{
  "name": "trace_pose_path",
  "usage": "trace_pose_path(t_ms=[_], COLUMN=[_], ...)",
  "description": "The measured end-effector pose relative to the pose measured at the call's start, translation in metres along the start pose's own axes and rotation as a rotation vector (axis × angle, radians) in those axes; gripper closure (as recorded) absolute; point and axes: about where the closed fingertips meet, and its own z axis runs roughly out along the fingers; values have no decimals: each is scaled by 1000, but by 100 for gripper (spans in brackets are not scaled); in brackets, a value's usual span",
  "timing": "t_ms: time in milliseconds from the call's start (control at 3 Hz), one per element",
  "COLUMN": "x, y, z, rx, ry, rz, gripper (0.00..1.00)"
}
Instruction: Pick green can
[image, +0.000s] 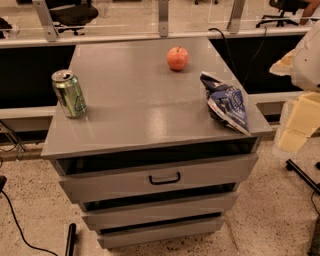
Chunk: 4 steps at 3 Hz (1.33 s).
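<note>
Camera view: gripper (298, 125) at right edge beside table (140, 110), well apart from green can (68, 93); open or closed, cannot tell.

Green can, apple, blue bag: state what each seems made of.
Green can: metal, probably aluminium; glossy green side, silver rim.
Apple: real fruit or plastic, cannot tell; smooth orange-red skin.
Blue bag: thin foil or plastic; shiny creases.
Claw: pale, apparently plastic, hanging right of the cabinet.

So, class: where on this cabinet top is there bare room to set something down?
Free: the wide middle between green can, apple and chip bag, plus the front edge. Crowded: the right edge, by the bag. The gripper is in view at the right edge.
</note>
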Motion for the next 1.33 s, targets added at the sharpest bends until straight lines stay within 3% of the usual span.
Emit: trace_pose_path(t_ms=[667, 1000, 1333], x=[-10, -55, -133], y=[-8, -34, -68], z=[2, 19, 52], rx=[14, 8, -33], ry=[-32, -130, -272], rz=[-19, -106, -231], gripper=[0, 0, 0])
